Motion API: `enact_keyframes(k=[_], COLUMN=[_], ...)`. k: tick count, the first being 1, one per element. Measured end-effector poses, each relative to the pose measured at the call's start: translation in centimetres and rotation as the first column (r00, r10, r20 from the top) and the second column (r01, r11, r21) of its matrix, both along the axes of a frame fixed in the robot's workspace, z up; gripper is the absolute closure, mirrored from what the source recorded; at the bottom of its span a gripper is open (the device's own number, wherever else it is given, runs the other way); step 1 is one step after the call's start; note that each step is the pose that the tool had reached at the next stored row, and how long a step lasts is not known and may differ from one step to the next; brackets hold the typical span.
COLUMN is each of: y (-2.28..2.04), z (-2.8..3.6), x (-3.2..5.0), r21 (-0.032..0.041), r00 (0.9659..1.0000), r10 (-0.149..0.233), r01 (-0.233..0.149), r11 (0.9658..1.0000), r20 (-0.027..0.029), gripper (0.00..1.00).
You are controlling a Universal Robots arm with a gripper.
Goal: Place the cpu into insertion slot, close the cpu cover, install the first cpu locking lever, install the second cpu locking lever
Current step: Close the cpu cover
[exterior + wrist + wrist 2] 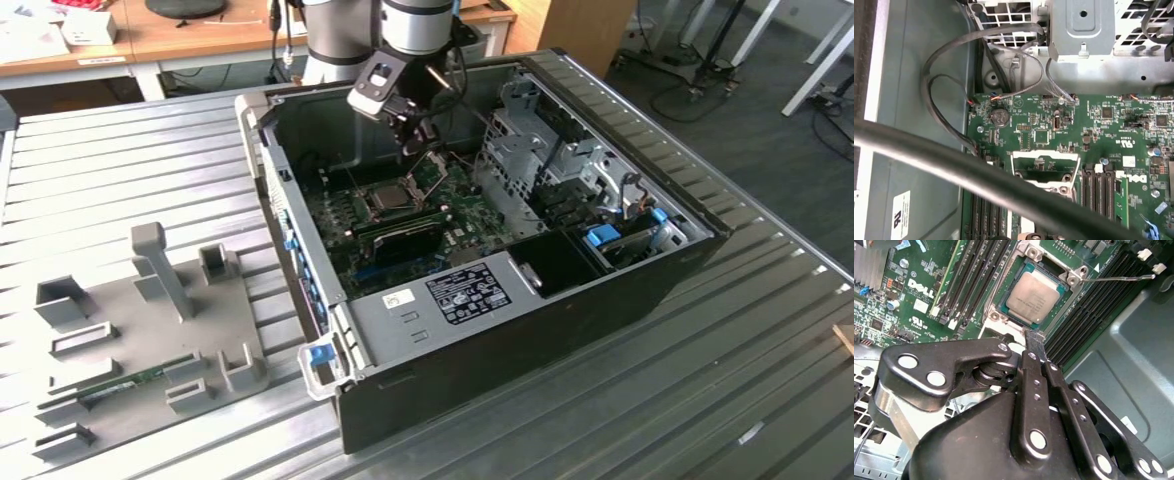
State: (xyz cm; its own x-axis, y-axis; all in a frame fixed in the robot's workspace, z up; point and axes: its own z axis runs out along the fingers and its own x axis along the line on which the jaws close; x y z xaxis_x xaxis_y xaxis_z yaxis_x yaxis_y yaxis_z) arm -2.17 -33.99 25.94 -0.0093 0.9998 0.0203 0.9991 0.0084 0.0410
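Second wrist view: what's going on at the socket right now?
The cpu sits in the insertion slot on the green motherboard. The shut gripper is down at the slot's edge beside it. A thin locking lever sticks out unlatched; in the first wrist view the cpu cover appears raised.

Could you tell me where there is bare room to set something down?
The table is bare on the exterior view's right of the case, and beyond the tray on its left. Inside the case it is crowded: the tool hangs by the cpu.
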Motion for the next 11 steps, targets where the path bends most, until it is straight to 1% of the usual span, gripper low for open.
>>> enact_keyframes(k=[11], y=[0.00], z=[0.00], x=[0.16], r21=[0.0000], r00=[1.0000], r10=[0.000], r01=[0.000], r11=[1.0000], r20=[0.0000], gripper=[0.89])
